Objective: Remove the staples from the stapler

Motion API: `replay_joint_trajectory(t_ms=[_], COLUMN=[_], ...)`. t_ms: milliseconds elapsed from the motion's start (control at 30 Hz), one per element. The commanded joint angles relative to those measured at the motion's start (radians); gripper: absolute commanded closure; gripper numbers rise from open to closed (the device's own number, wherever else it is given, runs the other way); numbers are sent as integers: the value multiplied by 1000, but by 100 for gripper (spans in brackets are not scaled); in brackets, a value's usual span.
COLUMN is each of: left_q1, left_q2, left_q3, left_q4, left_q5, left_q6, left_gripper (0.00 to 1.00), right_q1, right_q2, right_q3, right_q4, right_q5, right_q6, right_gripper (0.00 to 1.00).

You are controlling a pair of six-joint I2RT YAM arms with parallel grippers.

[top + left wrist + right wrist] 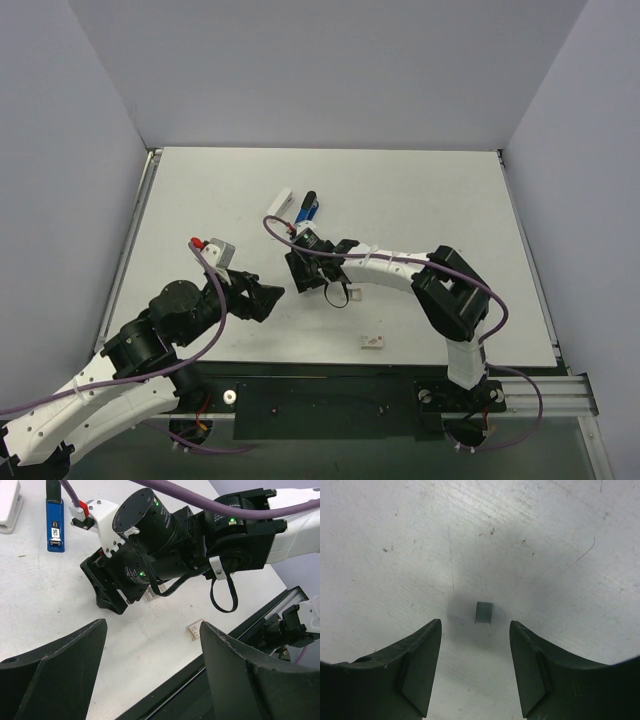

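**Top view.** Two staplers lay on the matte white worktop (pixel 420 200): a white stapler (pixel 279 202) and a blue stapler (pixel 307 208). One small pale block (pixel 372 343) lay near the front edge. The left fingers (pixel 266 296) were spread and empty.

**Left wrist view.** The black right fingers (pixel 111 600) pointed down at the worktop.

**Right wrist view.** They stood released, flanking without touching one short, folded, grey strip of staples (pixel 484 612).

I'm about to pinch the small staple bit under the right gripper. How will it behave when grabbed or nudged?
The staple bit looks tiny and low on the table, so it is probably very light and may skid if nudged. Being so thin, it could slip under the open right gripper as that closes. Its folded shape looks stiff, not floppy.
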Motion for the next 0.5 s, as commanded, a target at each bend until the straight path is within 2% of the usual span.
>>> replay_joint_trajectory(t_ms=[0,467], left_q1=[-2,-2], left_q2=[-1,4], left_q3=[24,20], left_q4=[28,32], left_q5=[0,-4], left_q6=[-1,0], left_gripper=[15,14], right_q1=[2,20], right_q2=[17,62], right_q3=[51,62], right_q4=[-34,-56], right_q5=[37,102], right_q6=[22,34], right_gripper=[49,56])
